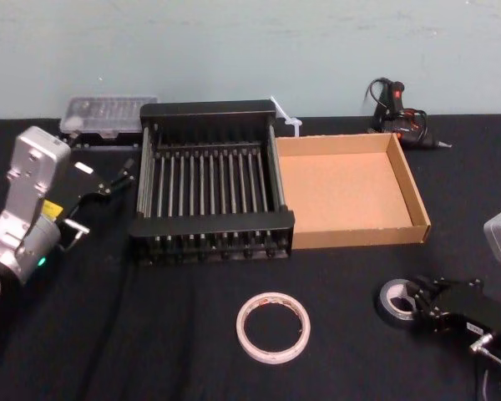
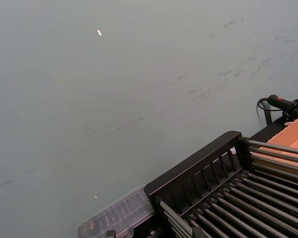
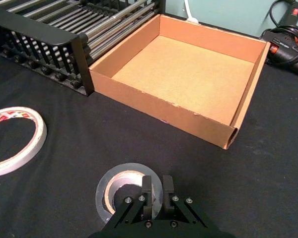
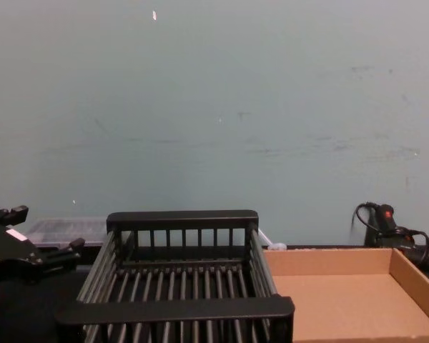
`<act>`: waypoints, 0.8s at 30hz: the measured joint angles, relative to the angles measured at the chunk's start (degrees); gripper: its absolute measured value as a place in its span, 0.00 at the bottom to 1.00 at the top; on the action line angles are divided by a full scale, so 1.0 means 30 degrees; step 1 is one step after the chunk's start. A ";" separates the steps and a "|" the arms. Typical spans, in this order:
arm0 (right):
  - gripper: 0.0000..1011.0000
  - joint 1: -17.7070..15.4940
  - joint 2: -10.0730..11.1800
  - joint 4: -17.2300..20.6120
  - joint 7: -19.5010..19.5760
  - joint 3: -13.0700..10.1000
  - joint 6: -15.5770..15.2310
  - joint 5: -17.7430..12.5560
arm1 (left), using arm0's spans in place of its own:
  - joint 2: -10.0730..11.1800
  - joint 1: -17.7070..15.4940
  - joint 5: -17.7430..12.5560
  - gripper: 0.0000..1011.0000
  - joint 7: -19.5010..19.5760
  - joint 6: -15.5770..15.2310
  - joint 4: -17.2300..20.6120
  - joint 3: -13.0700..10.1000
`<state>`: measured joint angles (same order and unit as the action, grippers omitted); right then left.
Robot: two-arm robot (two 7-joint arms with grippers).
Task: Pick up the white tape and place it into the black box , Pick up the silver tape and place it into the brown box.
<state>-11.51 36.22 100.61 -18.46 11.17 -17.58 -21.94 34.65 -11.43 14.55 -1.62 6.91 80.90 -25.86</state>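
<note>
Figure: my right gripper [image 3: 153,184] sits low on the black cloth, its jaws nearly together, pinching the near wall of the dark grey-silver ring of tape [image 3: 120,186], which lies flat in front of the shallow tan cardboard tray [image 1: 405,188]. The white ring of tape [image 1: 273,327] lies flat before the black slatted crate [image 1: 213,227]. My left gripper [image 1: 121,175] hovers beside the crate's left side, jaws apart.

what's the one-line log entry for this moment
right gripper shut on silver tape | left gripper open | white tape on table
</note>
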 joint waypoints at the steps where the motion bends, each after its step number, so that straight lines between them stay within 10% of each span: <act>1: 0.13 -0.0014 -0.0033 -0.0003 -0.0049 -0.0055 0.0023 -0.0008 | 0.0000 0.0000 0.0000 0.99 0.0001 0.0000 -0.0001 0.0000; 24: 0.13 -0.0935 -0.0403 0.0520 -0.0833 -0.1226 0.2996 -0.1241 | -0.0001 0.0000 0.0000 0.99 0.0001 0.0000 -0.0001 0.0000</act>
<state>-14.31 35.01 102.17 -20.96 7.49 -8.59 -25.66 34.64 -11.43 14.55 -1.62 6.91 80.90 -25.86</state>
